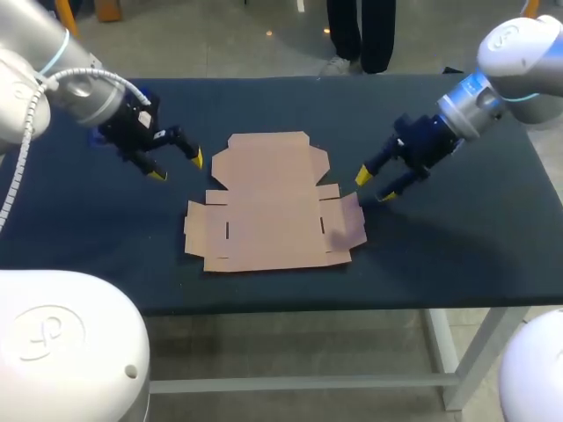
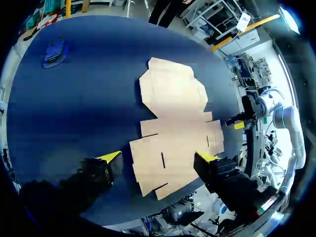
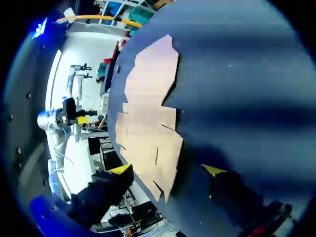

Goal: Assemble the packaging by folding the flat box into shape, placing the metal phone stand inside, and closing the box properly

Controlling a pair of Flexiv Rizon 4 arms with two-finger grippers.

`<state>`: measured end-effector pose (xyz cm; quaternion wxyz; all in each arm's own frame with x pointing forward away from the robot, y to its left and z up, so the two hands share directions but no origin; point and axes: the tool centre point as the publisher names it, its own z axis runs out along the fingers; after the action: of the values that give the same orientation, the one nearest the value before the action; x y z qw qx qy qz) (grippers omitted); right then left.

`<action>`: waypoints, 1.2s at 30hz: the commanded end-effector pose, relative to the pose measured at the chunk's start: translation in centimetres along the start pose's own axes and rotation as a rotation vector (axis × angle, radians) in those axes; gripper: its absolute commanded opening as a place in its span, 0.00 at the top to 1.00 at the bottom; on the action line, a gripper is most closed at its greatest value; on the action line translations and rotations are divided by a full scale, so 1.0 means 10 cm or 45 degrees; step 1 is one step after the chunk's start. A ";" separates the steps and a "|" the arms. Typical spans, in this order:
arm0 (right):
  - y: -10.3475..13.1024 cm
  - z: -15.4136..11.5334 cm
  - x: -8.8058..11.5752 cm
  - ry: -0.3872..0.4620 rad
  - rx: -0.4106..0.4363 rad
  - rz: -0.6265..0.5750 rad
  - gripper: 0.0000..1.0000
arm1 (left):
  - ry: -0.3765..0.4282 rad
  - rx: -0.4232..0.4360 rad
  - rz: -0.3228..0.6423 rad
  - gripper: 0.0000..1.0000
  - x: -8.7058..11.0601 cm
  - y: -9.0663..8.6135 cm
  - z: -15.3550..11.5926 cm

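Cardboard flat box [image 1: 273, 207] lies between the spread left fingers [image 1: 195, 158] and spread right fingers [image 1: 362, 176].

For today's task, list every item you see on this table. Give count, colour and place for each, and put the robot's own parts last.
table: one, dark blue top, under everything.
flat box: one, brown cardboard, unfolded, lying mid-table between the two grippers.
blue object: one, small, blue, near the table's left edge, apart from the box; likely the phone stand, but too small to be sure.
left gripper: one, black with yellow tips, open and empty, left of the box.
right gripper: one, black with yellow tips, open and empty, at the box's right side.
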<state>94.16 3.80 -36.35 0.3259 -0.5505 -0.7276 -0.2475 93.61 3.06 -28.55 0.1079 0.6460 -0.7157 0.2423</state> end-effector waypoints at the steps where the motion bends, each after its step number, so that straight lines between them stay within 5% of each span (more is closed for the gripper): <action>1: -0.06 -0.26 0.07 -0.090 -0.068 -0.027 0.02 | -0.019 0.024 0.018 0.00 0.01 -0.04 0.02; 9: 0.08 -0.67 0.10 -0.288 -0.237 -0.108 0.29 | -0.049 0.071 0.006 0.00 -0.02 -0.16 0.05; 20: 0.21 -0.86 0.10 -0.393 -0.439 -0.066 0.56 | -0.100 0.134 -0.027 0.00 -0.12 -0.19 0.05; 21: 0.22 -0.87 0.10 -0.395 -0.451 -0.063 0.58 | -0.096 0.136 -0.033 0.10 -0.13 -0.20 0.04; 24: 0.24 -0.88 0.11 -0.411 -0.478 -0.054 0.74 | -0.077 0.125 -0.036 1.00 -0.17 -0.21 0.02; 26: 0.25 -0.90 0.10 -0.425 -0.507 -0.035 0.98 | -0.080 0.105 -0.043 1.00 -0.20 -0.21 0.01; 36: 0.29 -0.75 0.04 -0.390 -0.569 0.029 1.00 | -0.065 0.067 -0.047 1.00 -0.36 -0.21 0.09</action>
<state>98.50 -0.79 -30.41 0.0942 -0.6458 -0.6946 -0.3026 95.82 5.48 -30.01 0.0727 0.6686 -0.6991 0.2428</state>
